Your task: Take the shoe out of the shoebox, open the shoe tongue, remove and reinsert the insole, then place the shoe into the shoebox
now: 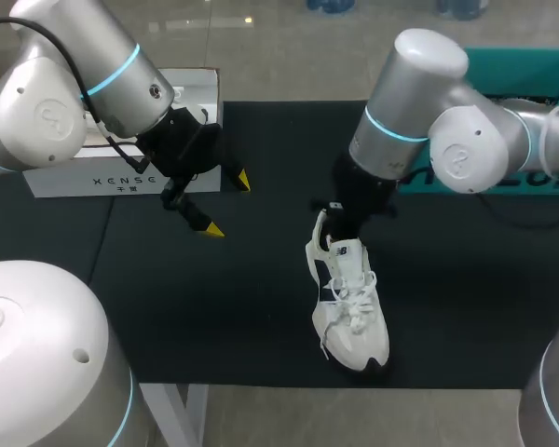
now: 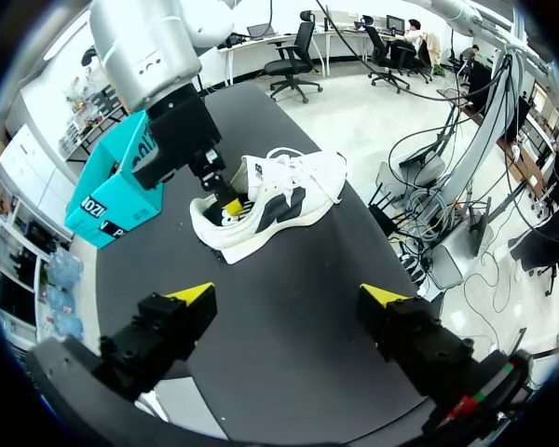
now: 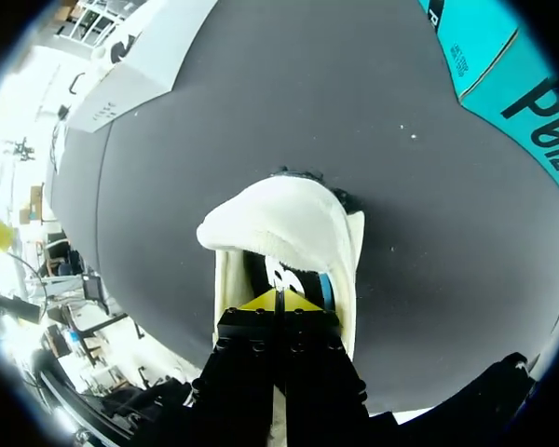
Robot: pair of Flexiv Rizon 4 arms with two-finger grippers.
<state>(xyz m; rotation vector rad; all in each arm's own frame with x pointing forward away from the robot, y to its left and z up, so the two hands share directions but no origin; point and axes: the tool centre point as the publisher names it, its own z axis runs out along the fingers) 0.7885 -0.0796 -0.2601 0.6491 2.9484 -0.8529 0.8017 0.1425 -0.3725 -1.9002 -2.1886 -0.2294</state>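
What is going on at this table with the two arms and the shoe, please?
The white shoe lies out on the black mat, not in the white shoebox. The right claw is down in the shoe's heel opening, tips together; whether it pinches the insole I cannot tell. The left claw hangs open above the mat beside the shoebox, holding nothing.
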